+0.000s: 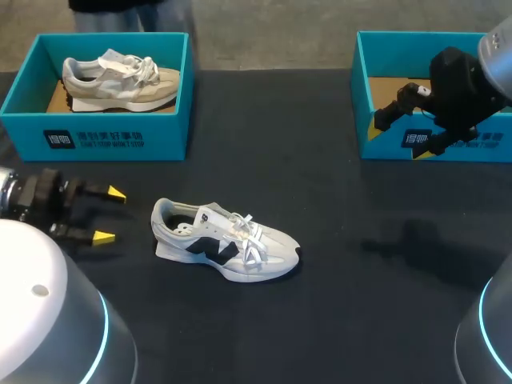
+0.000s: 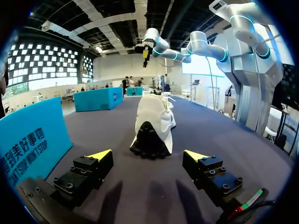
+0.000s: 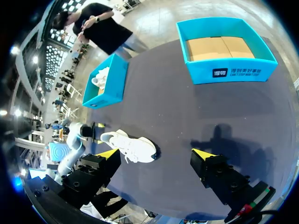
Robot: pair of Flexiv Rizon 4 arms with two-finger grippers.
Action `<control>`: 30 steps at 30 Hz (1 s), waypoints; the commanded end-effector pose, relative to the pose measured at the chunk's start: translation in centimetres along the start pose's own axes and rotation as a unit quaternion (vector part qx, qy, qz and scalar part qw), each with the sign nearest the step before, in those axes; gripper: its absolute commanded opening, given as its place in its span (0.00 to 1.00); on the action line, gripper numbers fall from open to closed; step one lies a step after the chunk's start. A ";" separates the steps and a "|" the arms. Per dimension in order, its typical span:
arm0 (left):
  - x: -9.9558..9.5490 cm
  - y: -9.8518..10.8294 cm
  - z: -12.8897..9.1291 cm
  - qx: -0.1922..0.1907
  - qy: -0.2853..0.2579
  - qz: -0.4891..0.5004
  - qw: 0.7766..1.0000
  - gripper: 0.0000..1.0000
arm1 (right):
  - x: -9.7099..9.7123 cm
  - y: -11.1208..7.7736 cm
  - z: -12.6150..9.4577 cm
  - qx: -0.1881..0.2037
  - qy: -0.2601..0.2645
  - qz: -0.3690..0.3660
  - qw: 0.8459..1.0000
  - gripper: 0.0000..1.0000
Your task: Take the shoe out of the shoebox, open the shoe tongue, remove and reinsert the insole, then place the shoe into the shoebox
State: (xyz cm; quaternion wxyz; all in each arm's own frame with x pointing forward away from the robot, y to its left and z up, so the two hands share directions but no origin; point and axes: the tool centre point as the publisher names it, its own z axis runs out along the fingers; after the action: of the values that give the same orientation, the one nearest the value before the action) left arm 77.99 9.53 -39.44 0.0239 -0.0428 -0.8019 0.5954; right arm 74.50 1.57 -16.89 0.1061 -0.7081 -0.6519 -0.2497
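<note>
A white shoe with black side markings (image 1: 224,248) lies on its sole in the middle of the dark table, toe pointing right. My left gripper (image 1: 112,214) stands open just left of its heel; in the left wrist view the shoe's heel (image 2: 150,128) is straight ahead of the open fingers. My right gripper (image 1: 394,138) hangs open high above the table, in front of the empty blue shoebox (image 1: 416,56). From the right wrist view the shoe (image 3: 131,145) lies far below, and the empty shoebox (image 3: 229,72) shows its cardboard floor.
A second blue shoebox (image 1: 104,136) at the back left holds a beige shoe (image 1: 120,80); its wall (image 2: 28,140) is close beside my left gripper. Bare dark table (image 1: 344,304) stretches right of the white shoe.
</note>
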 end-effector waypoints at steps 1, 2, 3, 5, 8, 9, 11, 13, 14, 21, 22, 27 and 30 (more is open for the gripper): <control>-0.8 0.2 0.8 0.000 0.035 0.002 0.999 1.00 | 0.1 0.0 0.1 0.000 -0.001 0.001 1.000 1.00; -0.9 0.1 1.1 0.002 0.044 0.005 0.999 1.00 | 0.1 0.0 0.1 0.000 -0.001 0.001 1.000 1.00; -0.9 0.0 1.3 0.003 0.048 0.005 0.999 1.00 | 0.1 0.0 0.1 0.000 -0.001 0.001 1.000 1.00; -0.9 -0.2 1.7 0.002 0.054 0.009 0.999 1.00 | 0.1 0.0 0.1 0.000 -0.001 0.001 1.000 1.00; -0.8 -0.5 2.2 0.003 0.062 0.011 0.998 1.00 | 0.1 0.0 0.1 0.000 -0.001 0.001 1.000 1.00; -0.8 -0.5 2.3 0.003 0.068 0.012 0.998 1.00 | 0.1 0.0 0.1 0.000 -0.001 0.001 1.000 1.00; -0.8 -0.6 2.6 0.003 0.070 0.014 0.997 1.00 | 0.1 0.0 0.1 0.000 -0.001 0.001 1.000 1.00; -0.9 -0.6 3.1 0.003 0.074 0.015 0.997 1.00 | 0.1 0.0 0.1 0.000 -0.001 0.001 1.000 1.00; -1.0 -0.6 3.3 0.003 0.076 0.016 0.997 1.00 | 0.1 0.0 0.1 0.000 -0.001 0.001 1.000 1.00; -1.2 -0.7 5.0 0.007 0.096 0.014 0.995 1.00 | 0.1 0.0 0.1 0.000 -0.001 0.001 1.000 1.00; -1.2 -0.7 5.2 0.007 0.098 0.013 0.995 1.00 | 0.1 0.0 0.1 0.000 -0.001 0.001 1.000 1.00; -0.9 -0.8 6.3 0.009 0.107 0.011 0.994 1.00 | 0.1 0.0 0.1 0.000 -0.001 0.001 1.000 1.00; -0.6 -1.0 6.9 0.010 0.107 0.009 0.994 1.00 | 0.1 0.0 0.1 0.000 -0.001 0.001 1.000 1.00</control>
State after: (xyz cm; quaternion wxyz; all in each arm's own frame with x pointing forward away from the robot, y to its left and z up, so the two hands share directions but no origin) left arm 77.98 3.08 -40.29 0.1036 -0.1141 -0.7894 0.5942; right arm 74.50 1.56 -16.89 0.1061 -0.7081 -0.6518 -0.2498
